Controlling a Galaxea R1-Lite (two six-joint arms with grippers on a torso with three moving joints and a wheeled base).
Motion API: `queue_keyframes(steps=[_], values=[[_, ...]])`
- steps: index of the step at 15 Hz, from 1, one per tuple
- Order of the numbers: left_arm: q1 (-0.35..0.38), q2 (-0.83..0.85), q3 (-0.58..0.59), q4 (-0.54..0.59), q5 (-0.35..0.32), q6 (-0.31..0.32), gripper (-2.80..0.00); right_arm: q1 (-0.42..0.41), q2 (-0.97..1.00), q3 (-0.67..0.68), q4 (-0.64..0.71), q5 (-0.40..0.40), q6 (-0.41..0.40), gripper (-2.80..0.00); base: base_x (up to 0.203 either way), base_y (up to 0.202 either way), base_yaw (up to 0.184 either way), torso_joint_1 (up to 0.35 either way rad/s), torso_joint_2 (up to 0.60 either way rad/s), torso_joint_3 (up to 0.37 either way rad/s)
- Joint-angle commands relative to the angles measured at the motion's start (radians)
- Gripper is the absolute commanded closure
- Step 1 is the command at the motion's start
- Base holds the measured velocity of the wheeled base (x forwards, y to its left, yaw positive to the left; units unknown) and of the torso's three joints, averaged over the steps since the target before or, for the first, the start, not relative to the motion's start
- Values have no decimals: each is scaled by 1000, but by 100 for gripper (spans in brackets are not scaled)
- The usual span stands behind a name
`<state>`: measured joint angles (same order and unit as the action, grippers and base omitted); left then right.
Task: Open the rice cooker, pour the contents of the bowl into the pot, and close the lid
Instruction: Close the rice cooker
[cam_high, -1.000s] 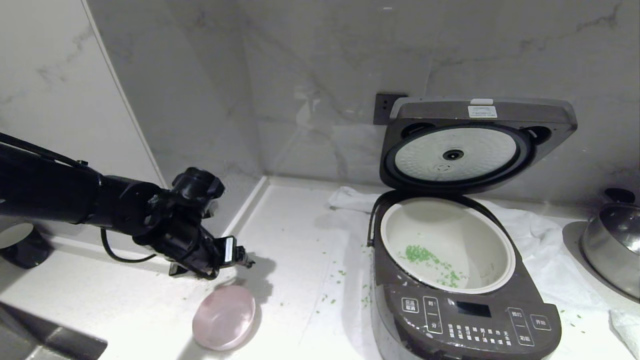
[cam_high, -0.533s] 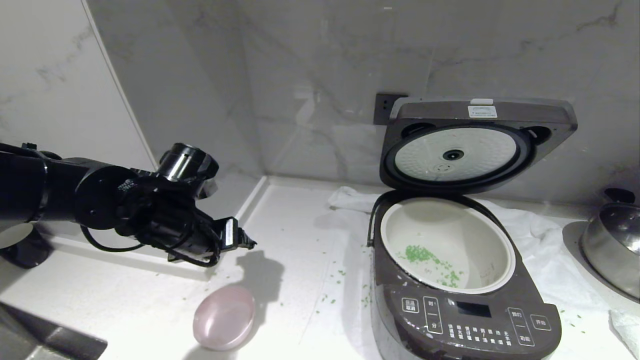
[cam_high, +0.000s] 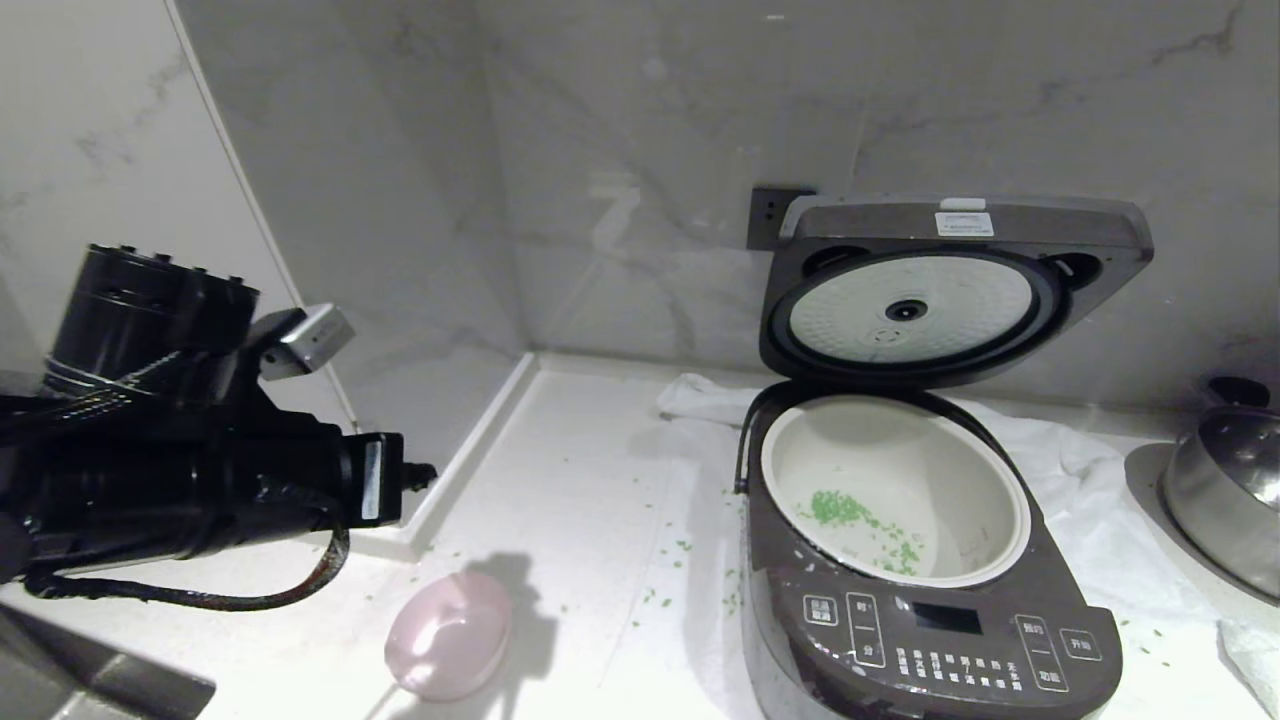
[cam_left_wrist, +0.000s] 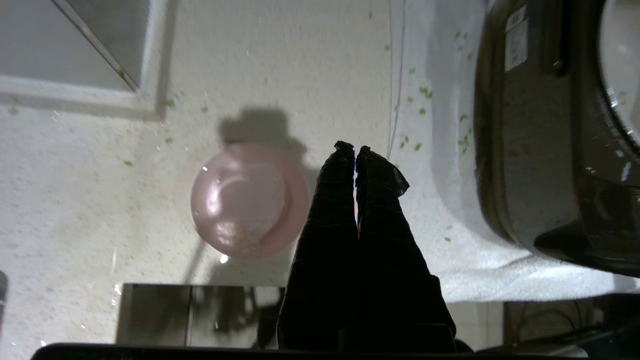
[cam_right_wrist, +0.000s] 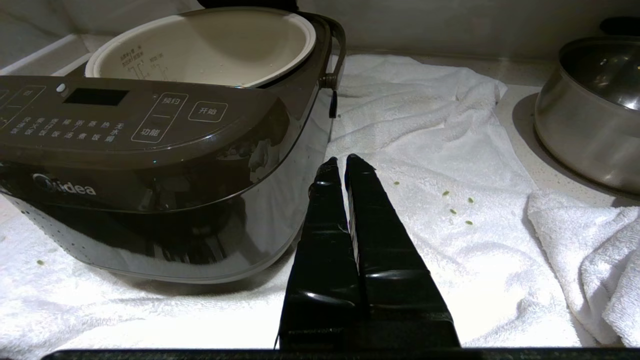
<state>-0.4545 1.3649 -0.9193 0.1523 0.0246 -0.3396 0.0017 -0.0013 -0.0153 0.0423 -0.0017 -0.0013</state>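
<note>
Fingers (cam_left_wrist: 372, 172) of the left gripper (cam_high: 420, 474) are pressed together with nothing between them, hanging above the white surface (cam_high: 590, 470) over the pink bowl (cam_high: 449, 634), apart from it. The bowl sits upright on the surface, well left of the rice cooker (cam_high: 930, 640). The cooker's lid (cam_high: 950, 285) stands raised against the wall, and the pot (cam_high: 893, 487) inside holds scattered green bits (cam_high: 850, 520). The cooker rests on a white towel (cam_right_wrist: 430, 150). The right gripper (cam_right_wrist: 341, 160), fingers clenched and empty, lies low over the towel just beside the cooker's front, with a steel pan (cam_right_wrist: 590, 120) farther to the right.
</note>
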Motion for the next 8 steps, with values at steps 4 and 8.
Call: queue_keyframes(steps=[4, 8], values=[[-10, -340, 110, -97, 121, 19, 0, 1, 1, 0, 1, 0, 0, 0, 0, 0, 0, 0, 0, 0], [128, -528, 133, -129, 207, 149, 0, 0, 0, 0, 1, 0, -1, 0, 0, 0, 0, 0, 0, 0]])
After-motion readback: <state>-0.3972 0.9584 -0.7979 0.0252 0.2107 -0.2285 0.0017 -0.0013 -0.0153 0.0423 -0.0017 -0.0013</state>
